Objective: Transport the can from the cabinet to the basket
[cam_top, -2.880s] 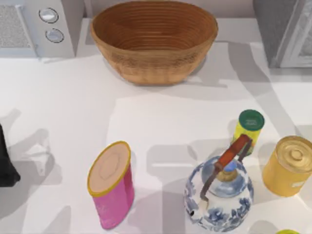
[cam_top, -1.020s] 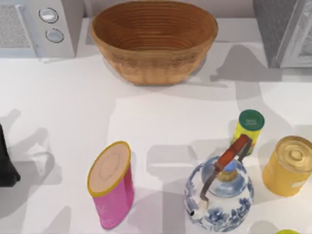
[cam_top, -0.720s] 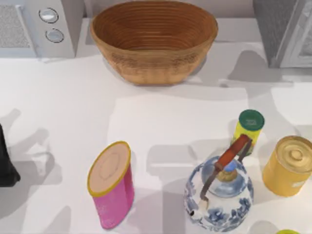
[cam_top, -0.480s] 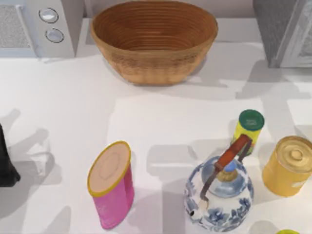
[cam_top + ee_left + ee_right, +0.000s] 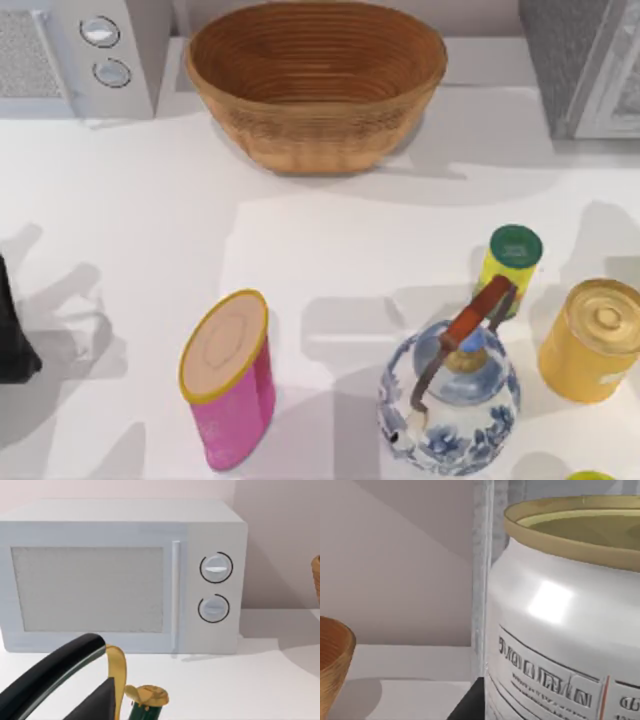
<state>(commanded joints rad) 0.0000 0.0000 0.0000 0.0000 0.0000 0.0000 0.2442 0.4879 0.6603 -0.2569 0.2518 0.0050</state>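
Cabinet [image 5: 585, 60] sits far right and the basket [image 5: 315, 80] far centre. The can [image 5: 560, 630] is right against the cabinet frame, close up to the right gripper [image 5: 470, 702]; can't tell if it's clamped. Confirm the grip first, then lift clear and swing left over the rim. Left arm [image 5: 8, 340] is parked at the left edge.

Can [image 5: 560, 630]: stood very close to the lens, silver wall, gold rim.
Cabinet [image 5: 481, 555]: grey speckled edge directly behind the can.
Basket [image 5: 332, 665]: brown rim, well apart.
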